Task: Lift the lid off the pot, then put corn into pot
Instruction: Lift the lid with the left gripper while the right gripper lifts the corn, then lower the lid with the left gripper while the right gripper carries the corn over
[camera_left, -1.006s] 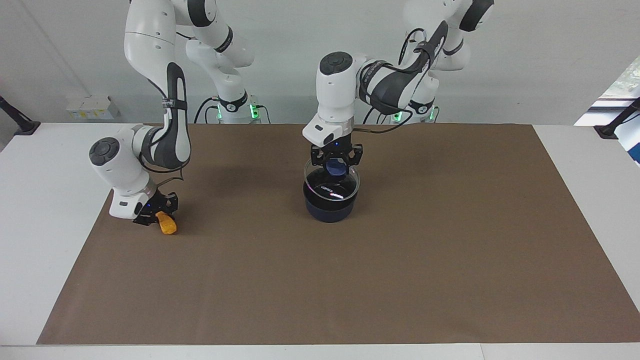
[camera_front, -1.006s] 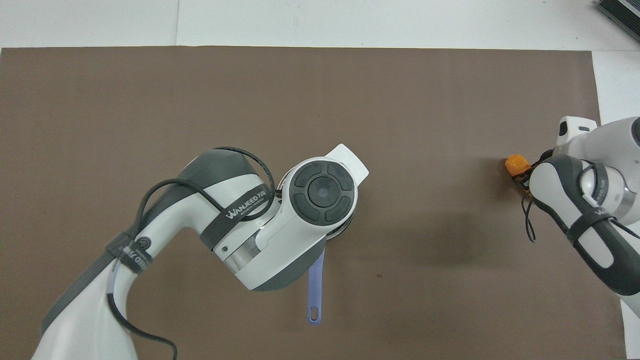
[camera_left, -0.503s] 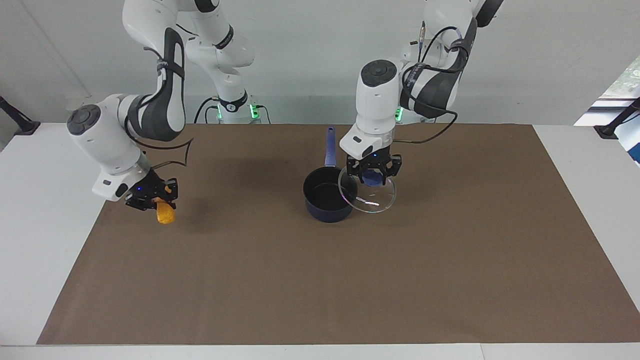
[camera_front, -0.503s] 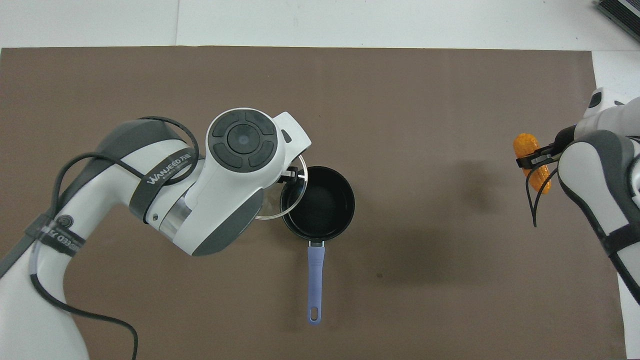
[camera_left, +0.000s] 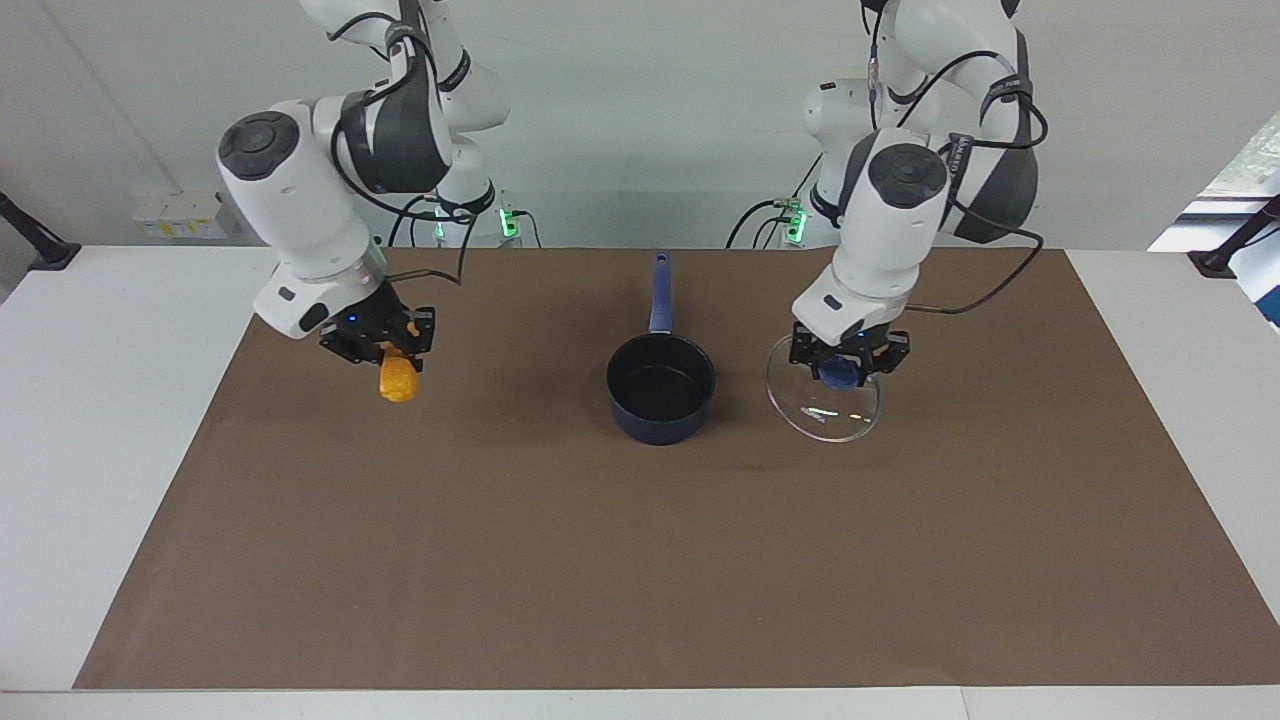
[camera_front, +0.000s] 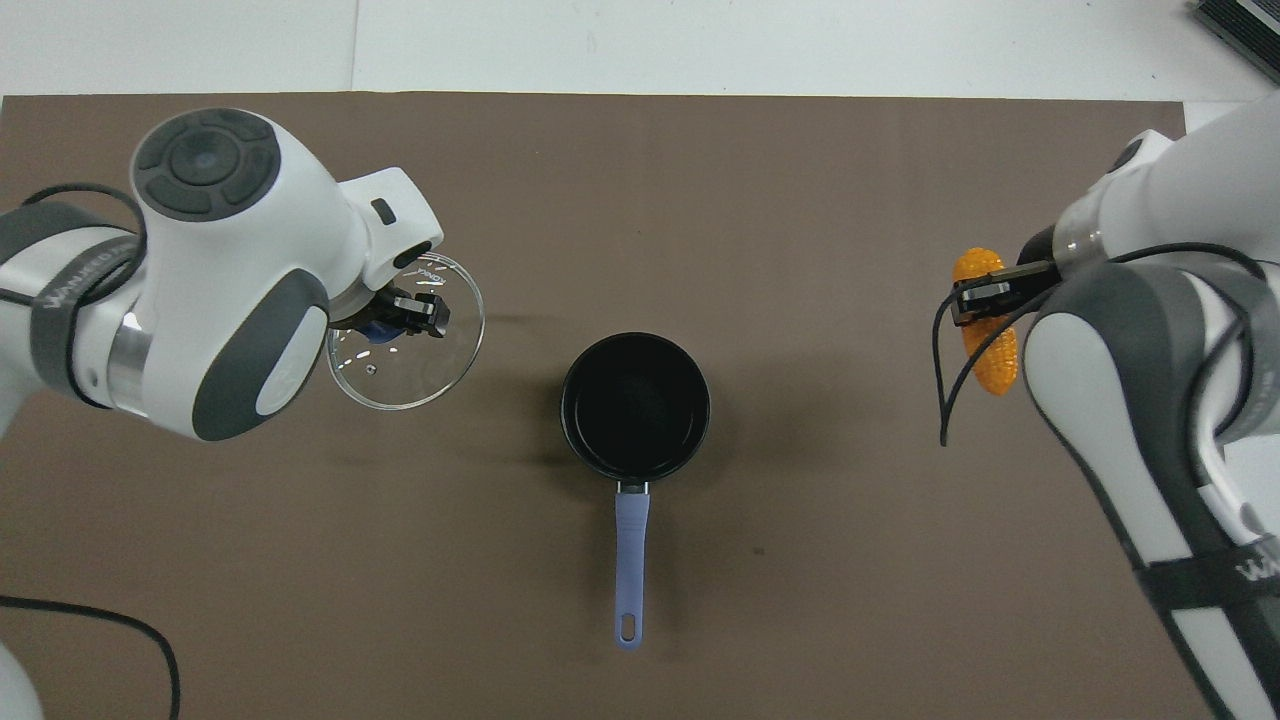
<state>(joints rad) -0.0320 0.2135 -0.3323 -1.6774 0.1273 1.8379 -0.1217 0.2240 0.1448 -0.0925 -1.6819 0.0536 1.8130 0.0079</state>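
The dark blue pot (camera_left: 660, 388) stands uncovered in the middle of the brown mat, its black inside showing and its blue handle (camera_front: 630, 560) pointing toward the robots; it also shows in the overhead view (camera_front: 635, 404). My left gripper (camera_left: 848, 362) is shut on the blue knob of the glass lid (camera_left: 823, 405) and holds it in the air over the mat beside the pot, toward the left arm's end; the lid (camera_front: 405, 330) is tilted. My right gripper (camera_left: 378, 343) is shut on the orange corn (camera_left: 397, 379) and holds it above the mat toward the right arm's end; the corn also shows in the overhead view (camera_front: 990, 335).
The brown mat (camera_left: 640, 560) covers most of the white table (camera_left: 90, 400). A small white box (camera_left: 180, 213) stands off the mat at the right arm's end, near the robots.
My left gripper lifted the lid off the pot and carried it sideways toward the left arm's end. My right gripper raised the corn off the mat and moved it toward the pot.
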